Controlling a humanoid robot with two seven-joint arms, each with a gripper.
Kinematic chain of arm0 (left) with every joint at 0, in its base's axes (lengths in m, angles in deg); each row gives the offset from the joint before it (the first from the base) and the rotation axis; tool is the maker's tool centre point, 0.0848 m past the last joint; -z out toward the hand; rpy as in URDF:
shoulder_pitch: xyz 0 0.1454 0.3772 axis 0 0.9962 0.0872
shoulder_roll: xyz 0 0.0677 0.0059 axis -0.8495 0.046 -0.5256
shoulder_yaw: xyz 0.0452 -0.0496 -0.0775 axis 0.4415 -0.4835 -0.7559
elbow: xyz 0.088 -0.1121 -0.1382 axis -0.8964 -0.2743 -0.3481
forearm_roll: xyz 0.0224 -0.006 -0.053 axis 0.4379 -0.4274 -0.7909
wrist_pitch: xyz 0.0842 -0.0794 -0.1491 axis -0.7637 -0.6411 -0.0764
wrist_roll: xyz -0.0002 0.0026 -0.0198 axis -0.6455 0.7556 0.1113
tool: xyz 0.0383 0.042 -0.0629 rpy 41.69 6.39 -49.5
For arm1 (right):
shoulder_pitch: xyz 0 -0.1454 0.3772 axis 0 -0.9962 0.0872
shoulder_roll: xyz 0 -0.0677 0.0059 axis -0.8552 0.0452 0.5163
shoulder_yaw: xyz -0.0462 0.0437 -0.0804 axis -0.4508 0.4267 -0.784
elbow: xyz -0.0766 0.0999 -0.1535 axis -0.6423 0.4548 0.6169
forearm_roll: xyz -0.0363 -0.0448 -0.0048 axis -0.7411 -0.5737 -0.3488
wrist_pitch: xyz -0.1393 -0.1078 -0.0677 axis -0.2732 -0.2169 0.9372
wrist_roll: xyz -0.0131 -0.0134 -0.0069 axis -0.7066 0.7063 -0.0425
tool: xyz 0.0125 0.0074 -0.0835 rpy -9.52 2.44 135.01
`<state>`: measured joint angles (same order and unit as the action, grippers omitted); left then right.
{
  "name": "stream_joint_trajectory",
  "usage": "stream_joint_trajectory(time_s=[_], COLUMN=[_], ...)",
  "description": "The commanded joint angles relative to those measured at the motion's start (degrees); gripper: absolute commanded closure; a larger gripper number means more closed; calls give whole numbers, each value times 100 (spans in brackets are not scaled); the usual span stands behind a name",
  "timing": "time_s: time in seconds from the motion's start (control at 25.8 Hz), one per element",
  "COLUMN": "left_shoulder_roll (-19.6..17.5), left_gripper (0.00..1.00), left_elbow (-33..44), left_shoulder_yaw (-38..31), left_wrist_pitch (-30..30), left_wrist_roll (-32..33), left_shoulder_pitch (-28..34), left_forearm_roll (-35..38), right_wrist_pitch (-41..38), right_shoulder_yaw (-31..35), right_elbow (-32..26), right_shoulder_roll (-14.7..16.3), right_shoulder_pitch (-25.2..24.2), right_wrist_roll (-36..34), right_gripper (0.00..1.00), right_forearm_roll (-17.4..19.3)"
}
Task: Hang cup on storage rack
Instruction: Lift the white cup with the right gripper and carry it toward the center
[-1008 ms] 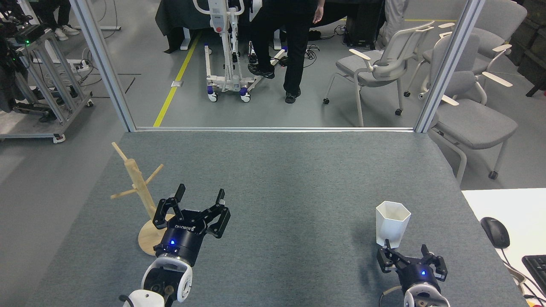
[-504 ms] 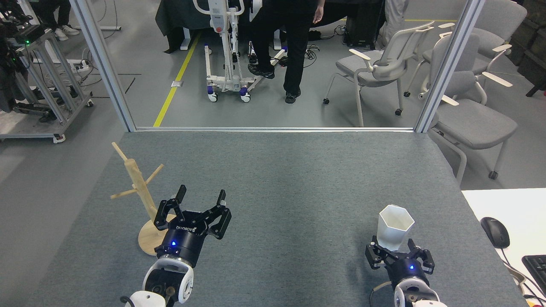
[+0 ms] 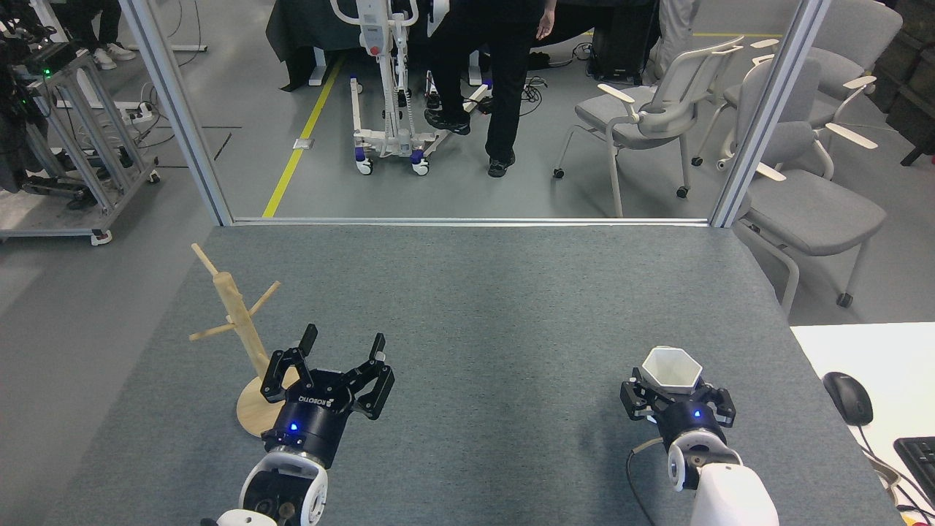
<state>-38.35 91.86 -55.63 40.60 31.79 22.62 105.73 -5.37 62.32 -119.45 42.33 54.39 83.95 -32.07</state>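
Change: right gripper (image 3: 677,394) has moved forward around the cup (image 3: 671,370), its dark links now flanking the lower body; left arm barely shifted.
Right gripper: near right — jaws on either side of the cup's base; whether they press it, I cannot tell.
Cup: white, hexagonal rim up, upright on the grey tabletop (image 3: 497,314), near right.
Left gripper (image 3: 340,348): near left, jaws spread wide, empty, just right of the rack.
Storage rack (image 3: 241,332): wooden post with angled pegs on a round base — well apart from the cup.
Far: person (image 3: 497,80) standing on the floor beyond the tabletop.
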Motion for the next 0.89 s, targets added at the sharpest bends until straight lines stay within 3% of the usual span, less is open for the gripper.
stream_joint_trajectory(time_s=[0.0,0.08,0.16,0.27,0.39,0.47,0.54,0.74,0.85], left_shoulder_roll=[-12,-21,-30,-179,-205,-206,-205,-153,-197], left_gripper=[0,0,0,0,0,0,0,0,0], left_elbow=[-8,-8,9,-96,-78,-17,141,317,414], left_shoulder_yaw=[0,9,9,9,9,9,9,26,140], left_wrist_pitch=[-11,-2,7,-11,-2,7,33,332,490], left_wrist_roll=[4,4,4,4,4,-4,-57,-66,-92], left_shoulder_pitch=[8,-19,-10,-10,-10,-1,8,60,148], left_forearm_roll=[0,-9,-9,-9,-18,-18,-18,-27,-27], right_wrist_pitch=[17,-9,-9,8,8,17,26,219,720], right_shoulder_yaw=[-17,-8,18,18,1,1,-17,-79,-535], right_elbow=[124,116,37,-201,-710,-1141,-1668,-2890,-3505], right_shoulder_roll=[6,42,50,50,77,165,226,50,-73], right_shoulder_pitch=[197,206,215,215,197,179,100,-321,-260], right_wrist_roll=[14,14,14,22,84,400,840,1464,2404], right_gripper=[14,41,58,70,73,73,73,75,75], right_forearm_roll=[2,11,29,486,1057,1250,1303,1294,1163])
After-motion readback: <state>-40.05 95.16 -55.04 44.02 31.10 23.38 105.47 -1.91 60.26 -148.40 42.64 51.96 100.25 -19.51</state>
